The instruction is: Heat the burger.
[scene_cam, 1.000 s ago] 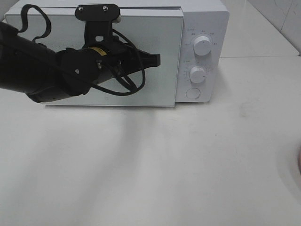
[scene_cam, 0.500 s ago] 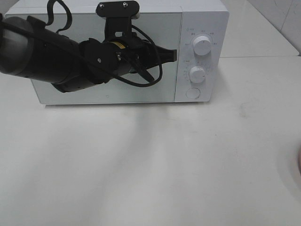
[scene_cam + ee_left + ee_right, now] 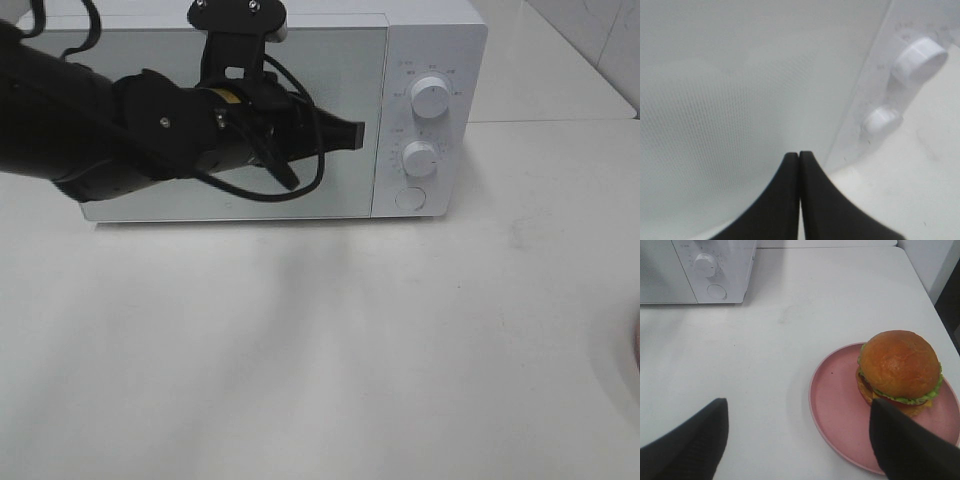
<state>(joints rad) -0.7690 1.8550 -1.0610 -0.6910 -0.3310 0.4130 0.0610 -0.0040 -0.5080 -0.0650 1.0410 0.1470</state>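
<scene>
Right gripper (image 3: 799, 440): nearest to its wrist camera; the two dark fingers stand wide apart and nothing is between them. It hangs above the white table (image 3: 790, 340), released.
Burger (image 3: 900, 371): it sits on the pink plate (image 3: 835, 405), on the part of the plate toward the back of the table, just beyond the right gripper's fingers. The golden-brown bun is on top, with a green lettuce edge and a dark patty under it. Nothing grasps it.
Pink plate: it lies flat on the white table, well apart from the microwave. In the exterior high view only a thin pink edge shows at the right border.
White table: a bare stretch lies between the plate and the microwave, with some faint grey marks on it.
Left gripper (image 3: 352, 133): the black fingers are pressed together, with only a thin line between them in the left wrist view, and they hold nothing. The tip points toward the right edge of the microwave door (image 3: 340, 100), close before it; whether it touches the door, the pictures do not tell.
Left arm (image 3: 100, 130): black, with looped cables, it reaches across the front of the door from the left side.
Microwave (image 3: 440, 40): white, it stands at the far side of the table. The door is closed.
Control panel: to the right of the door, with an upper knob (image 3: 430, 97), a lower knob (image 3: 419, 158) and a round button (image 3: 410, 198) under them.
</scene>
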